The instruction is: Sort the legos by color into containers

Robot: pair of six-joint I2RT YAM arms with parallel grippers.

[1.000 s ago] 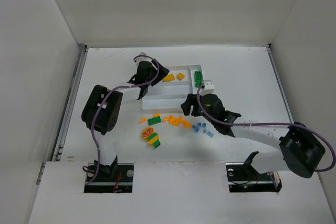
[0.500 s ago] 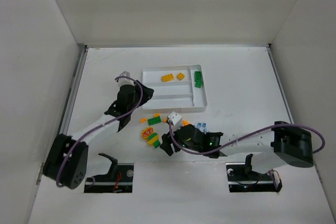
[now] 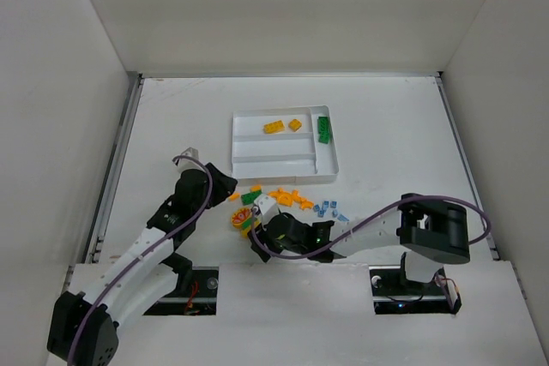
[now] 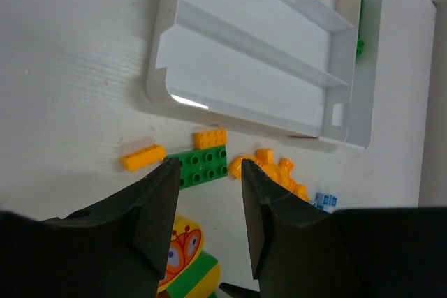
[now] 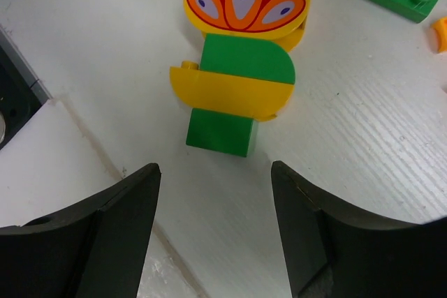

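The white tray holds two orange legos in its far section and a green one in the narrow side section. Loose legos lie in front of it: an orange heap, a green plate, pale blue bits and a yellow-green flower stack. My left gripper is open and empty, hovering just short of the green plate and an orange brick. My right gripper is open wide, empty, right in front of the flower stack.
The near table edge runs close beside my right gripper's left finger. In the left wrist view the tray lies beyond the loose bricks. White walls enclose the table on three sides.
My left gripper has pulled back from the tray to the near left and narrowed its jaws. The right arm has swung from the tray's front down to the flower stack.
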